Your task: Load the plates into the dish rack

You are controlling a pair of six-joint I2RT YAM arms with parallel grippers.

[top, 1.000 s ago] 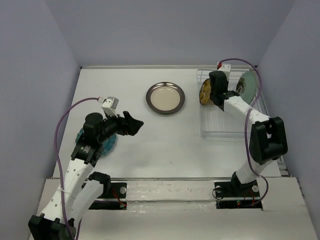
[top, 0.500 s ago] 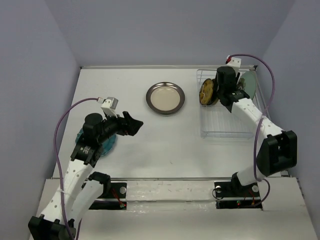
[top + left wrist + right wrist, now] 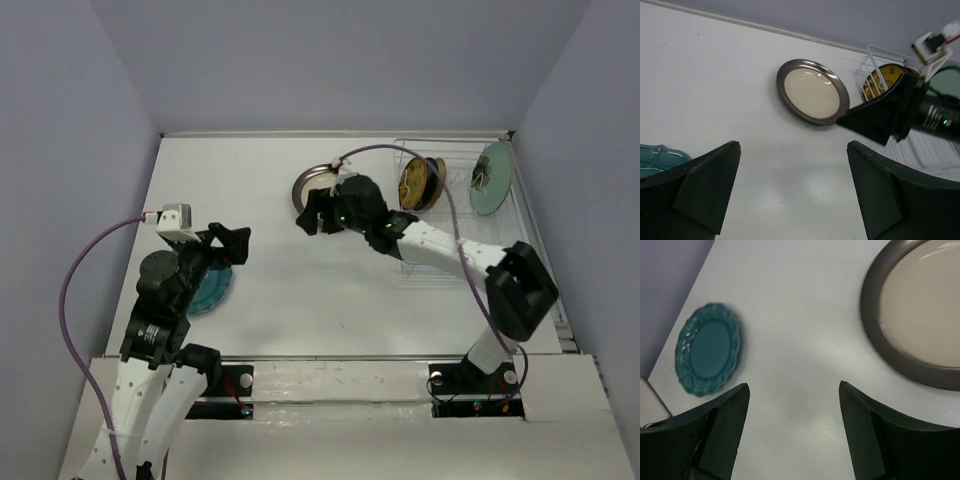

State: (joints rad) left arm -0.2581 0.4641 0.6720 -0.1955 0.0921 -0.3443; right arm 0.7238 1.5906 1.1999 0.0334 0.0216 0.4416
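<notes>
Right arm has swung out of the dish rack (image 3: 500, 235) in the far right corner and across to the middle of the far edge. My left arm has drawn back toward the near left corner. The right gripper (image 3: 792, 390) hangs well above the table, fingers spread wide with nothing between them. The silver-rimmed cream plate (image 3: 925, 305) lies flat by the middle of the far edge. It sits just off to one side of those fingertips, near but not between them.

I reckon it's stiff, slick on that rim and breakable, with some weight to it. Lying flat, only the rim offers a hold, so I'd shift over and pinch the near rim, one finger under the lip.

The left gripper (image 3: 792, 146) is spread too, and empty. The dark teal scalloped plate (image 3: 708, 355) is flat by the left edge, well below it. The amber plate (image 3: 420, 185) and pale teal plate (image 3: 495, 178) stand upright in the rack.
</notes>
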